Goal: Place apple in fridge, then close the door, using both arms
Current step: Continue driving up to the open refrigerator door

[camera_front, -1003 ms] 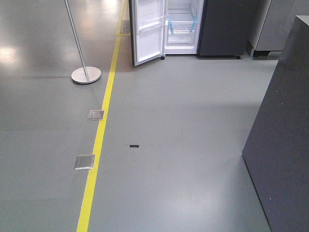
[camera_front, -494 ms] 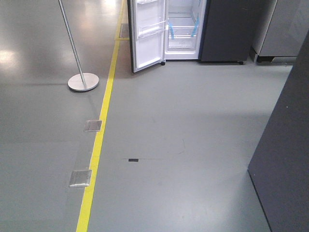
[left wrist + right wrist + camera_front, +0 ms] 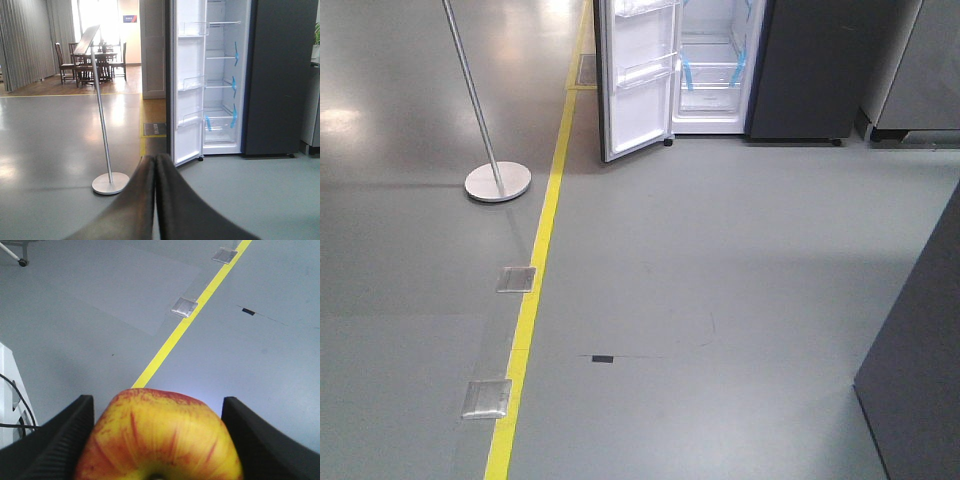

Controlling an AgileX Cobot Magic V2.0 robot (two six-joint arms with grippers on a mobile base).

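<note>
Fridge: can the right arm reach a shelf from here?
Probably not yet. The right gripper holds the apple, but the fridge stands far across the floor. Its door is open, nothing blocks the way. Drive closer.

Nothing is legible: the blue wall sign and the dark floor plate bear lettering too small to read.

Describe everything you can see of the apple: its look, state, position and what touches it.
The apple fills the bottom centre of the right wrist view, cut off by the lower edge. Its smooth skin is yellow-orange with red streaks fanning from a dimple at the frame's edge, redder along the top. It sits between the two black ribbed fingers of the right claw, which press its sides, with grey floor behind it.
</note>
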